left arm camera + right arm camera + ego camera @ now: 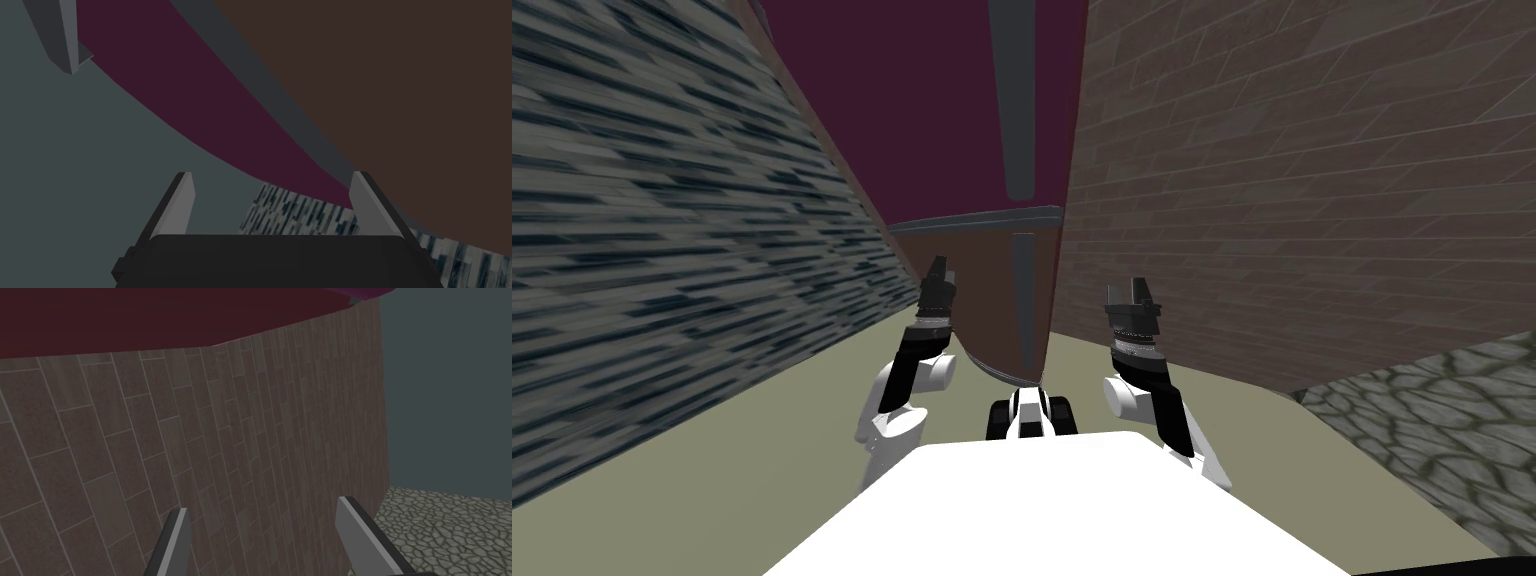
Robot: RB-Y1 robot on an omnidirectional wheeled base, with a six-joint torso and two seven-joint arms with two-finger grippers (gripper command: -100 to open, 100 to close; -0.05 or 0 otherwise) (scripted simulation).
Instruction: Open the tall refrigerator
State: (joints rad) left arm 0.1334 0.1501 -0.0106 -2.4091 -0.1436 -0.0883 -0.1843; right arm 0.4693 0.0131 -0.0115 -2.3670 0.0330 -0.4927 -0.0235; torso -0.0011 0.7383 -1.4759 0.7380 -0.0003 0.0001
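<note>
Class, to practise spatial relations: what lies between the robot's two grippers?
In the head view, the refrigerator's lower door and its grey vertical handle lie between the left gripper and the right gripper.

You had flat, even light in the head view, where the wide lens splayed the brick wall [1292, 180] and the streaked dark wall [642, 250] toward the corners. Both wrist views were dim, the refrigerator [200, 110] looking dull and murky.

The fridge [932, 110] is showing plum over brown with 2 grey handles [1015, 100], the right wall [1292, 180] brown brick, the left wall [652, 220] blue-grey streaks.
</note>
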